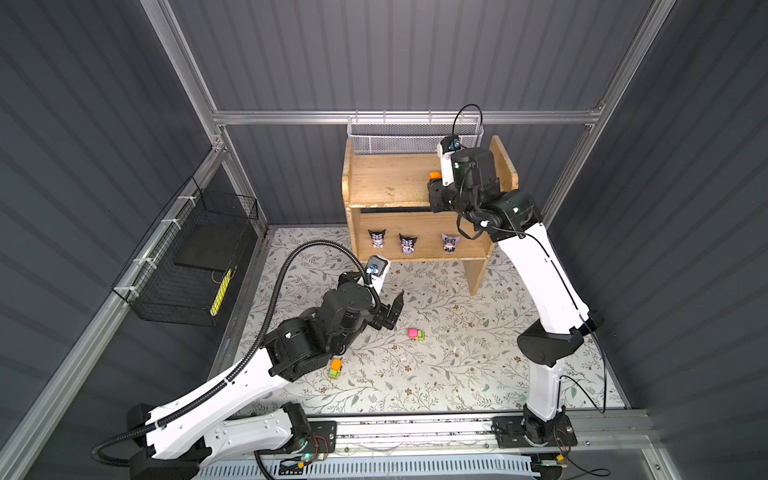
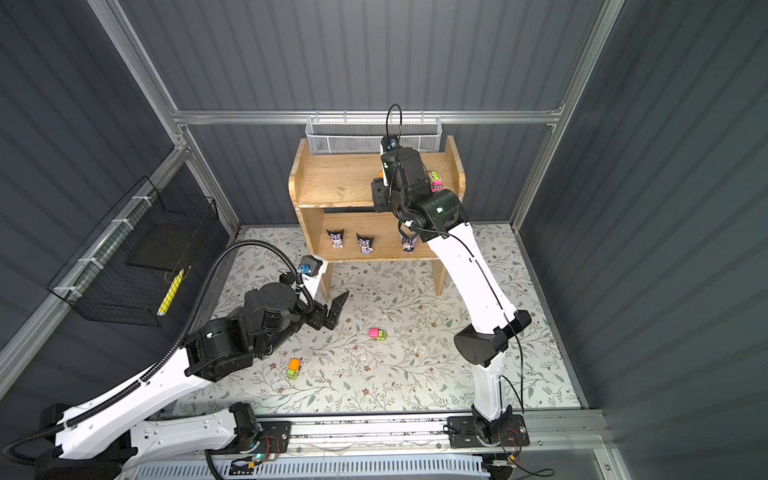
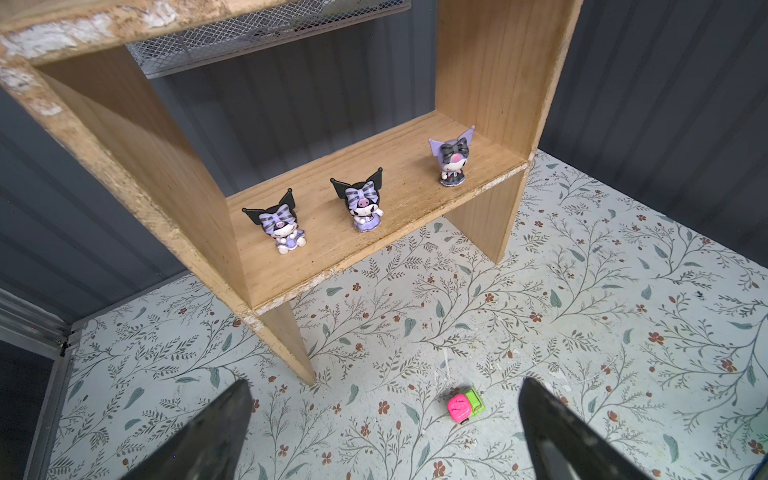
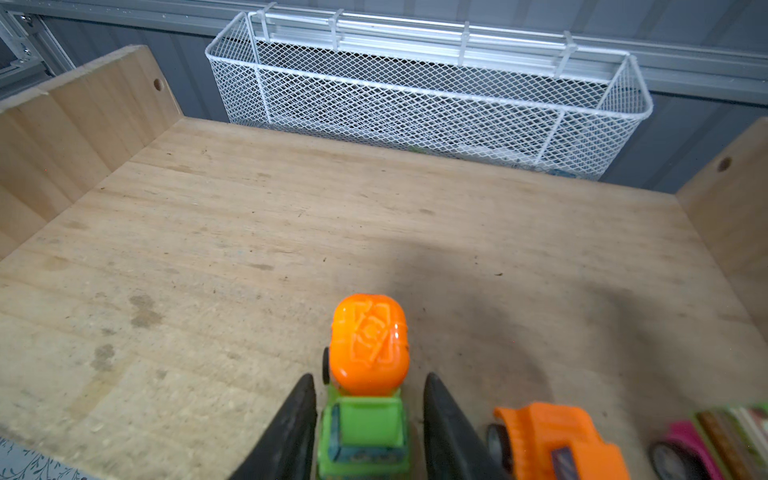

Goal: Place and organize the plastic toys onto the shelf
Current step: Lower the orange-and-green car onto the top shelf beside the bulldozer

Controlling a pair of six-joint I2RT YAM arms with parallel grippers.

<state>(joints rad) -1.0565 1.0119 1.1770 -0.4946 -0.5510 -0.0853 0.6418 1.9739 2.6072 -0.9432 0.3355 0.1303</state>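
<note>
Far left, a black wire basket (image 1: 195, 257) hangs on the wall. It holds a yellow item I cannot identify. On the floral mat (image 1: 457, 374) an orange-topped car (image 1: 336, 369) lies close by the left arm's elbow housing. The left gripper (image 1: 392, 309) hovers above the mat with its jaws spread wide and nothing between them. Only the dark fingers (image 3: 216, 436) show in its wrist view, cut off by the frame edge. Just beyond them a pink-topped car (image 3: 464, 405) sits on the mat, clear of both fingers. The shelf (image 1: 386, 178) stands at the back. Three figurines (image 1: 407, 243) stand upright in a row on its lower tier, well spaced. In a top view the right arm partly covers the rightmost one. The right gripper (image 4: 370, 374) is on the upper tier, largely hidden under its own wrist from above. Its jaws are slightly parted either side of a green car with an orange dome (image 4: 365, 374), with a sliver of wood showing at one side. Beside it sit an all-orange car (image 4: 557, 444) and a pink-sided car (image 4: 690, 449), both blurred and cropped. A white mesh basket (image 4: 428, 95) hangs behind the shelf, its contents unclear.
</note>
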